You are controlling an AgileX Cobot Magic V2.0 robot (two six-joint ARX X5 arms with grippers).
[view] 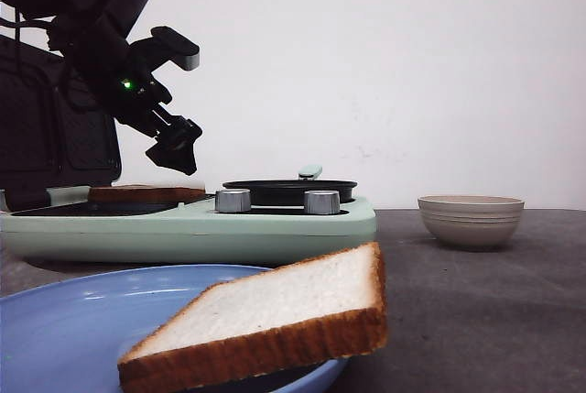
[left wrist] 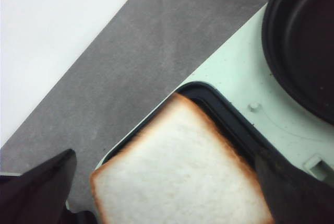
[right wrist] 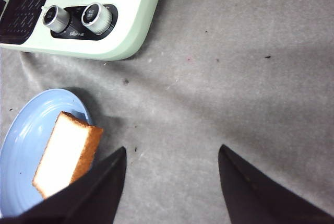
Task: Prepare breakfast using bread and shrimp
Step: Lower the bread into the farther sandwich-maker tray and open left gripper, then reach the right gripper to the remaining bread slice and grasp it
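Golden-crusted bread [left wrist: 180, 174] lies on the cooker's griddle [left wrist: 229, 117] beneath the left gripper [view: 174, 146] (spread wide, empty); the right gripper [right wrist: 172, 182] gapes over grey bench [right wrist: 235, 78].

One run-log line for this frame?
left hand: open over bread on griddle | right hand: open, empty | second slice: blue plate | shrimp: unseen

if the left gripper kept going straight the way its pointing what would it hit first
Most likely the bread slice lying on the grill plate of the green cooker. The left gripper hangs open above it, fingers angled down toward it, though the exact landing spot is hard to judge.
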